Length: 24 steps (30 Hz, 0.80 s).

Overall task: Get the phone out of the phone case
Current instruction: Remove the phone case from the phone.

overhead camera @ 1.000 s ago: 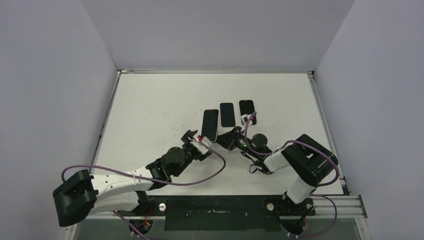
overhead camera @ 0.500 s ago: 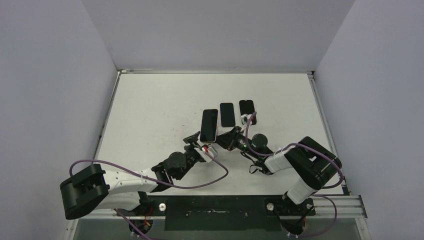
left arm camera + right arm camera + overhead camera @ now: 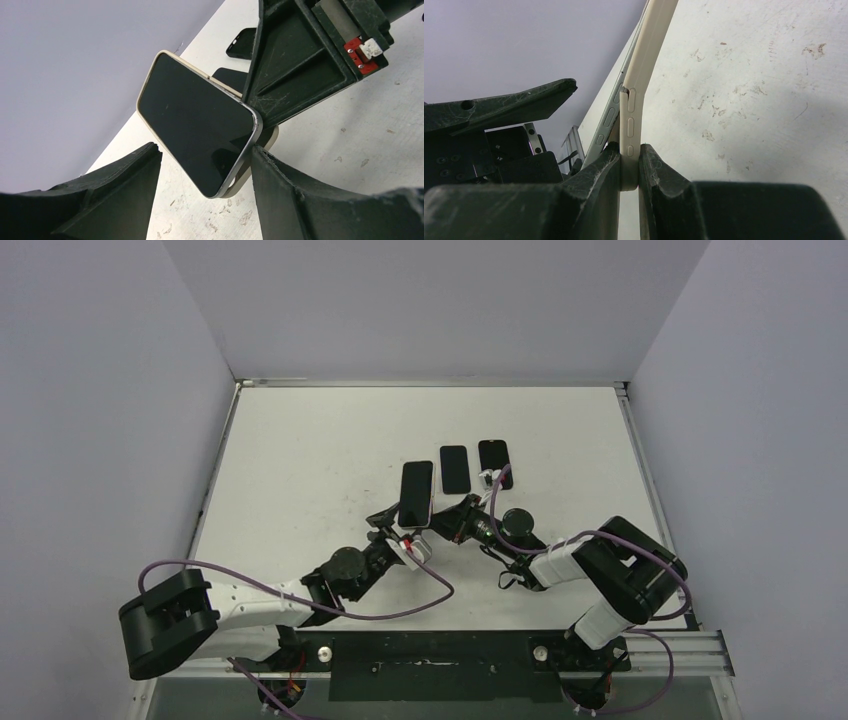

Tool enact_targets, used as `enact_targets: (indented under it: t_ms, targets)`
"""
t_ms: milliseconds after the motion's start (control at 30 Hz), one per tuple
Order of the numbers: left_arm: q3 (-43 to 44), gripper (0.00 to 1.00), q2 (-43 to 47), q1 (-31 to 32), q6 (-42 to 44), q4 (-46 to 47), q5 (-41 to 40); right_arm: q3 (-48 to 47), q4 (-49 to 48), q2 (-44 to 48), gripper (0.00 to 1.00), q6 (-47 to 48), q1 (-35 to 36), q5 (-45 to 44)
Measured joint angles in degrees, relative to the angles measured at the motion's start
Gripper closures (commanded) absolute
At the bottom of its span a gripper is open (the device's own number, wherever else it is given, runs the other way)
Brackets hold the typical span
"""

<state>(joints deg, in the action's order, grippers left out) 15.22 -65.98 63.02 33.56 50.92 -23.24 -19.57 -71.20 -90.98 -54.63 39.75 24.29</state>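
One phone [image 3: 195,120] at the middle of the tabletop [image 3: 300,460] — a corner out of its phone case [image 3: 630,130].
Right gripper [image 3: 629,170] pinches the case edge tight; left gripper [image 3: 206,151] is wide open, straddling the phone.

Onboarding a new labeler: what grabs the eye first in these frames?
The cream phone case stands out at mid-table, pinched edge-on in the shut right gripper, with the phone partly out of it at one corner. The open left gripper straddles that loose end. Behind them, two dark phone-shaped items lie flat on the table.
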Motion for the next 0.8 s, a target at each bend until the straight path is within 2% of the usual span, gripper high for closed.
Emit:
enact_targets:
  t_ms: [167,367,567,667,733,800]
  targets:
    - [0.0,0.40,-3.0,0.0,1.9,3.2,0.3,0.0,2.2,1.5,1.00,0.4,0.4,-0.5]
    - [0.1,0.51,-6.8,0.3,5.2,6.8,-0.3,0.0,4.5,2.7,1.00,1.4,1.0,-2.2]
    - [0.3,0.83,-10.4,1.1,7.8,9.1,-0.3,0.0,7.9,5.2,1.00,2.1,2.2,-4.9]
    - [0.3,0.94,-10.7,1.4,8.9,10.3,-0.8,-0.1,10.7,8.3,1.00,3.4,2.6,-6.7]
    - [0.3,1.00,-10.6,1.4,9.1,11.1,-1.2,-0.1,13.2,10.2,1.00,4.0,2.8,-7.7]
    - [0.3,1.00,-10.1,1.5,9.3,11.4,-1.9,-0.1,16.3,12.1,1.00,4.7,3.3,-8.9]
